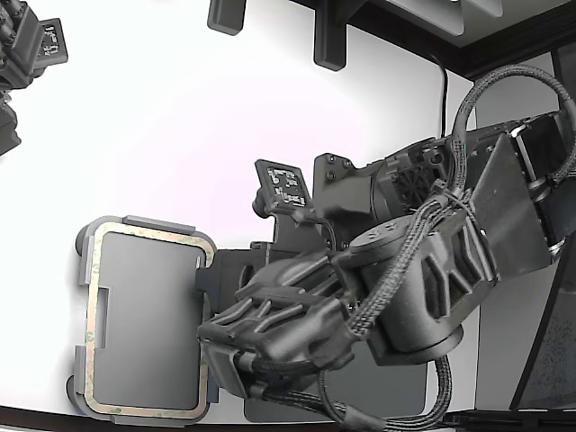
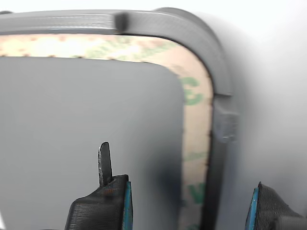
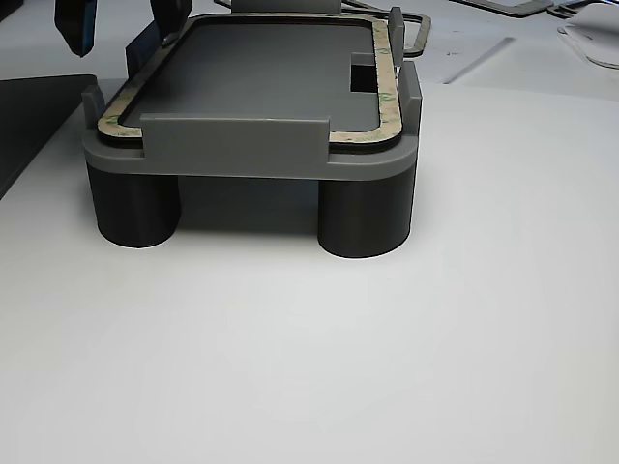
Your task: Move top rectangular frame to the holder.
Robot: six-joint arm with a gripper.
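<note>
Lying seated in the holder point(image 3: 242, 145), the frame point(image 2: 196, 139) sits beneath the spread, empty hand point(image 2: 189, 206).

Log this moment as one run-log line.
thin tan rectangular frame: seated in the light grey raised-edge holder tray | hand: open, straddling the frame's edge, holding nothing | second frame: behind holder

White tabletop point(image 1: 180, 117), dark flat pad point(image 3: 29, 121), possibly spare frames point(image 3: 513, 8) behind
</note>
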